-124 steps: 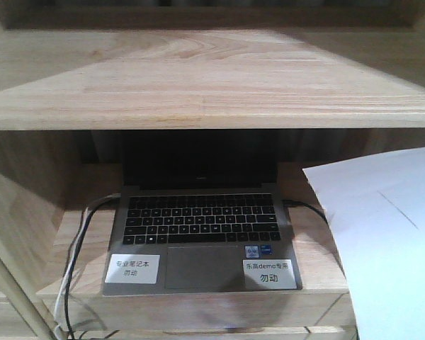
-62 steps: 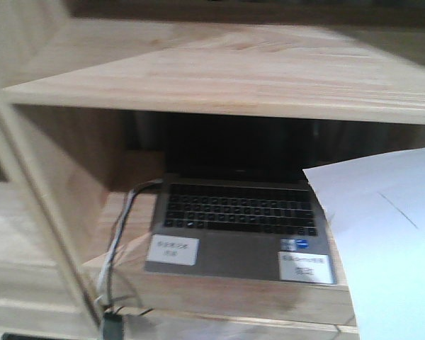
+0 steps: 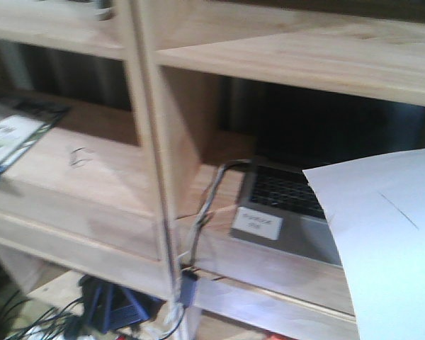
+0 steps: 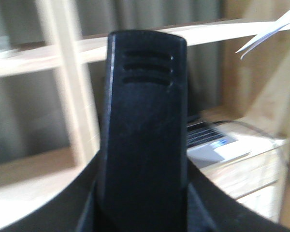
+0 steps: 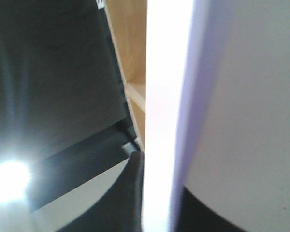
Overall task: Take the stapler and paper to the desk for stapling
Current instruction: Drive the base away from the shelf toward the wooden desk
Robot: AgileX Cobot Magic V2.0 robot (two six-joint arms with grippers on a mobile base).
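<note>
Wooden shelf unit (image 3: pixel 283 53) fills the front view, blurred. White paper (image 3: pixel 389 248) hangs in the air at lower right, in front of the shelf, covering the right side of an open laptop (image 3: pixel 283 191). Right gripper (image 5: pixel 159 203) pinches the sheet, seen edge-on. Left gripper (image 4: pixel 144 208): a black ridged block fills its view, stapler or finger, cannot tell; grip unreadable. Printed booklet (image 3: pixel 14 131) lies in the left bay. Cables (image 3: pixel 209 205) drop beside the laptop's white label (image 3: pixel 256 222)
</note>
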